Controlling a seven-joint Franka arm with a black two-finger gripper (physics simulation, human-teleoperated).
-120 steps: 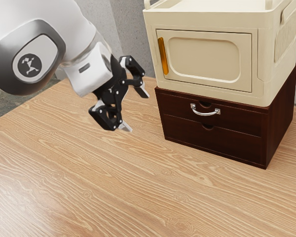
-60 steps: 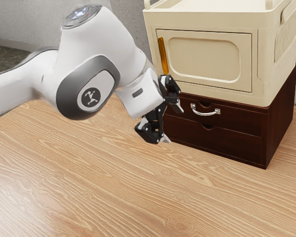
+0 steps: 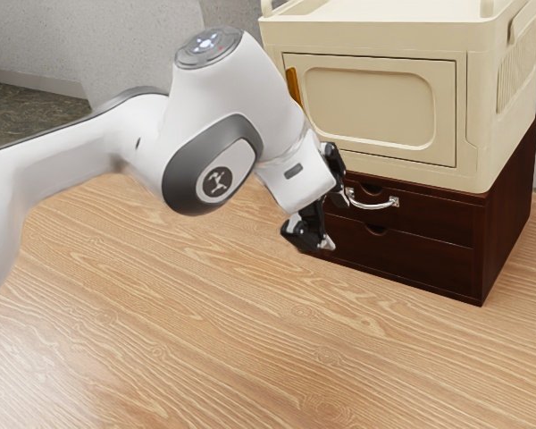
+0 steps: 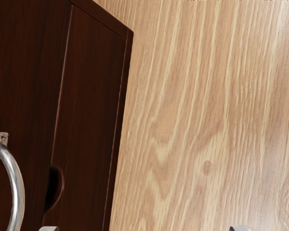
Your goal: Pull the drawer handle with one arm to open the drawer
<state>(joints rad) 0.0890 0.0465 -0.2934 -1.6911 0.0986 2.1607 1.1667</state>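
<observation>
The gripper (image 3: 336, 221) is open at the left part of the dark brown cabinet's front in the exterior view, its upper finger near the left end of the silver handle (image 3: 372, 206). Whether they touch I cannot tell. That curved handle is on the upper drawer (image 3: 429, 214), which looks flush with the cabinet. In the wrist view, tips of the open gripper (image 4: 144, 228) show at the lower edge. The handle (image 4: 17, 192) lies off to one side, outside the gap between the fingers, and the lower drawer (image 4: 89, 96) has a dark finger notch.
A cream box (image 3: 375, 98) with an orange-handled door stands on top of the cabinet. The lower drawer (image 3: 402, 255) has no handle on it. The wooden table (image 3: 250, 357) extends in front of the cabinet, and grey walls stand behind.
The arm has swung toward the exterior view's right, bringing my open gripper from over the table to the cabinet front beside the handle. Cabinet and drawers have not moved.
</observation>
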